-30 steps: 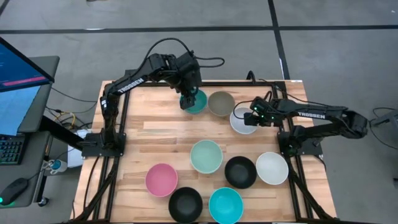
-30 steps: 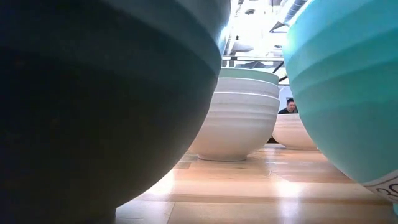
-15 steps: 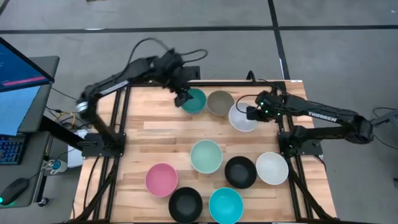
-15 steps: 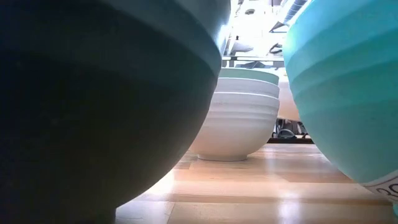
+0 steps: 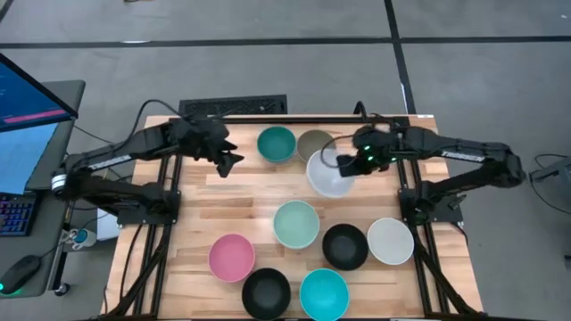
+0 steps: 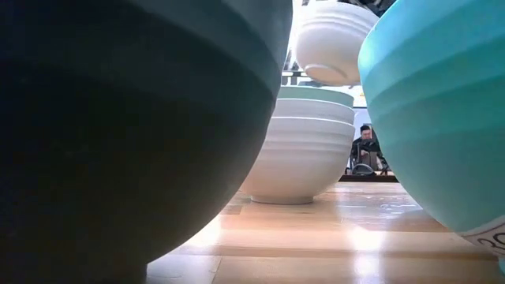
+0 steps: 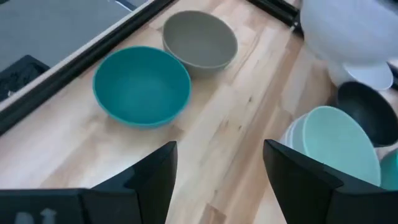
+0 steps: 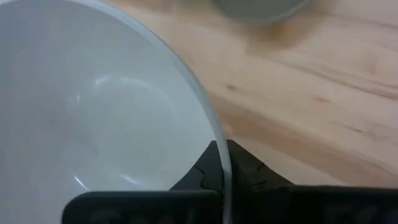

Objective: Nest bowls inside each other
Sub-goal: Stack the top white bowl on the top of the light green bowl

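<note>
The right gripper [image 5: 343, 164] pinches the rim of a white bowl [image 5: 328, 174], lifted above the table (left gripper [image 5: 228, 161] spread, empty), with most bowls seemingly not yet nested.

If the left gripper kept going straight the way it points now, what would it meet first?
Probably bare table. The open left gripper aims at the wood between the teal bowl and the sage green bowl; the grey bowl lies farther along, though depth is unclear.

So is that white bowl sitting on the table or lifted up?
Lifted: the right gripper pinches the white bowl's rim, and the low view shows it hanging in mid-air.
</note>
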You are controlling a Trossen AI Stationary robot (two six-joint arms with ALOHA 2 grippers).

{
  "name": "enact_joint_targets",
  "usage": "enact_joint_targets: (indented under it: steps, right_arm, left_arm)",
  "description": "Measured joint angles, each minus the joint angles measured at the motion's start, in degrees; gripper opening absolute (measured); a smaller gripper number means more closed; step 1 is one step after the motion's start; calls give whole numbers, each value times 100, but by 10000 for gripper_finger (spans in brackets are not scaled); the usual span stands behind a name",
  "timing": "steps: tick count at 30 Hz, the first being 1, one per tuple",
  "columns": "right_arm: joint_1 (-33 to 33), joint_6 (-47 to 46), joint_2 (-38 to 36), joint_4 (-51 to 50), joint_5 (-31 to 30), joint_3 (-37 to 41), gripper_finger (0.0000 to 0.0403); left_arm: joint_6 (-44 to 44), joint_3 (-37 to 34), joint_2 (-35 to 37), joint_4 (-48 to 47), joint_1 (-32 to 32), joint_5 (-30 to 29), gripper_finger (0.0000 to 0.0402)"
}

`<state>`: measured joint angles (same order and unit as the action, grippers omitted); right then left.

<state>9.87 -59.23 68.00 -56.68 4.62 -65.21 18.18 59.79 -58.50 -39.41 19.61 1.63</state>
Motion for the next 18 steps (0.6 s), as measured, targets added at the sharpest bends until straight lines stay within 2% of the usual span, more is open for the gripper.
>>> enact_joint_targets:
  steps: [6,9,13,18]
  right_arm:
    - [-796,60,782,137,3,-389,31]
    - [-1128,-6,1039,226,12,-573,33]
    - [-1512,-454,1338,463,-4,-664,27]
    - [-1894,-1213,1764,1473,-201,-682,26]
  left_arm:
    - [302,-49,204,-255,-184,-120,229]
    - [396,-51,210,-582,-296,-456,229]
    - [394,-51,208,-997,-445,-867,229]
    - [-77,-51,208,-1060,-583,-996,229]
